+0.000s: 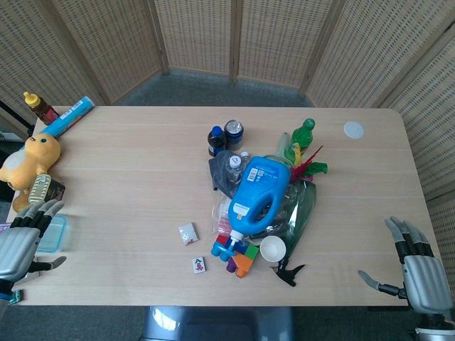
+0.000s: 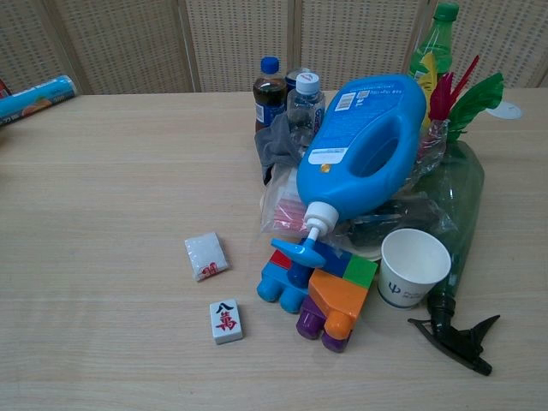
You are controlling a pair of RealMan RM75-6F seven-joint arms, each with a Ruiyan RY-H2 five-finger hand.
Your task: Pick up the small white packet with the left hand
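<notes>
The left robot hand [image 1: 25, 238] hovers at the worktop [image 1: 128, 185] edge, fingers spread, holding nothing. The small white packet [image 1: 188, 233] lies well apart. The right robot hand [image 1: 416, 263] is likewise spread and empty.

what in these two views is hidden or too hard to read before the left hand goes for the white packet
- Print on the small white packet: too small in both views.
- Left hand: cut off by the head view's left edge, absent from the chest view.
- Grey cloth: mostly hidden behind the blue detergent jug.
- Yellow plush toy: cut by the head view's left edge.
</notes>
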